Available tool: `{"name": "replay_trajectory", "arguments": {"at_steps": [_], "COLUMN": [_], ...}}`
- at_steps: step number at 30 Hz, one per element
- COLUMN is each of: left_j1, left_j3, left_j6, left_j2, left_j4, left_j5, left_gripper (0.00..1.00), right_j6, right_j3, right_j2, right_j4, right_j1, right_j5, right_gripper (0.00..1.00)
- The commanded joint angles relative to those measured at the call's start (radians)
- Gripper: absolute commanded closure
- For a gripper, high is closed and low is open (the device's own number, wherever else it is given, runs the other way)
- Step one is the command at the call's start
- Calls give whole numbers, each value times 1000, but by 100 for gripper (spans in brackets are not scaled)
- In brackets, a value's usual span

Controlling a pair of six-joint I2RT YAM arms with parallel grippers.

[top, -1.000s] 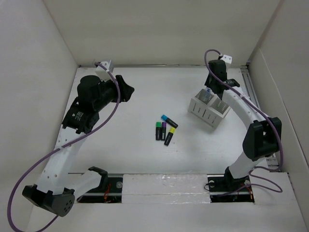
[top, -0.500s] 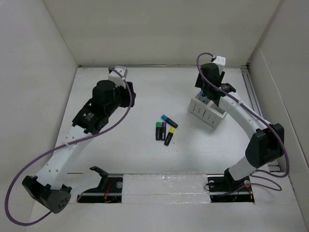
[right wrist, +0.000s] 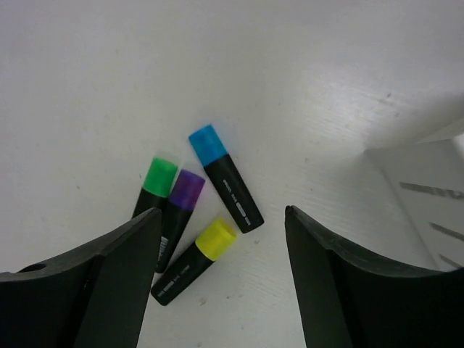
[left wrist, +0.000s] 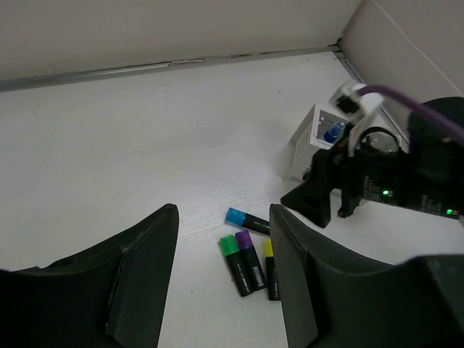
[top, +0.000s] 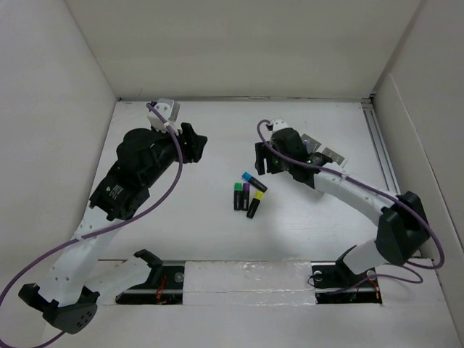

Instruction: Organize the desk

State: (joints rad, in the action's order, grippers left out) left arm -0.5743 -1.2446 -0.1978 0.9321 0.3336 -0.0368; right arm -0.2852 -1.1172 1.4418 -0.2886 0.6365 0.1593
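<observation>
Right fingers (right wrist: 341, 283) swung over markers (right wrist: 181, 209), desk (right wrist: 101, 80) beneath.

Four highlighters (top: 246, 194) (blue, green, purple, yellow) lie near a tray (left wrist: 304, 145).

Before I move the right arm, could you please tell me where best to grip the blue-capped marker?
Take the blue-capped marker from straight above, by its cap end, closing across its width. It lies flat on the desk, and the purple marker and yellow marker crowd its black barrel; the cap end is free on both sides.
</observation>
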Motion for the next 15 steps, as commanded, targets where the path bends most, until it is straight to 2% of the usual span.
{"name": "replay_trajectory", "arguments": {"at_steps": [1, 2, 6, 11, 15], "left_j1": [1, 1, 1, 1, 1], "left_j3": [31, 39, 33, 42, 66], "left_j6": [-51, -57, -58, -52, -58], "left_j2": [-30, -48, -49, -75, -87], "left_j4": [-19, -27, -22, -11, -2], "left_j5": [31, 31, 64, 11, 2], "left_gripper": [51, 50, 50, 50, 50], "right_j6": [52, 87, 138, 182, 198], "right_j3": [-54, -94, -183, -344, -400], "right_j2": [87, 185, 303, 440, 517], "right_j4": [-33, -64, -81, -173, -212], "right_j1": [5, 5, 5, 5, 14], "right_j5": [-135, -135, -130, -152, -139], "right_gripper": [26, 26, 27, 27, 27]}}
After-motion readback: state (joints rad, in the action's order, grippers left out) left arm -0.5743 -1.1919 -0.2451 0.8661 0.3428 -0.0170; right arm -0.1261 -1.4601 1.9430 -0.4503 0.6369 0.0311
